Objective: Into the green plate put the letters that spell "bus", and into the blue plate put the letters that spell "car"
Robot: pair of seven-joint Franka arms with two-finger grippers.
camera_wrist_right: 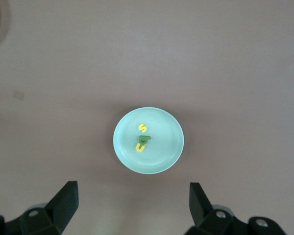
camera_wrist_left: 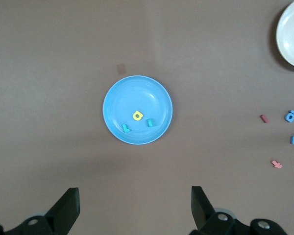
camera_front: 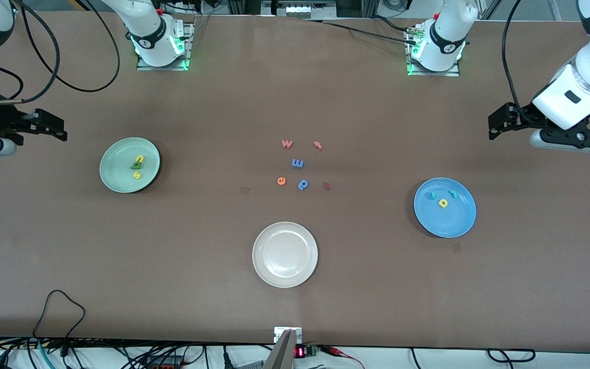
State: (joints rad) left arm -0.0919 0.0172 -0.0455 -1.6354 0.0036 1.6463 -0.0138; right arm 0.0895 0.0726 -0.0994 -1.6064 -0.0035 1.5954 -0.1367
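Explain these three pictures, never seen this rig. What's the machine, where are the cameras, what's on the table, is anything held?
Two robot arms work at a brown table. The wide picture comes from a high camera facing them; the other two come from cameras on each arm's wrist, looking down past the fingers. The left gripper is open and empty, above the blue plate, which holds a teal c, yellow a and teal r. The right gripper is open and empty, above the green plate, which holds a yellow s, green b and yellow u. Spare letters lie mid-table, with a white plate nearer the front camera.
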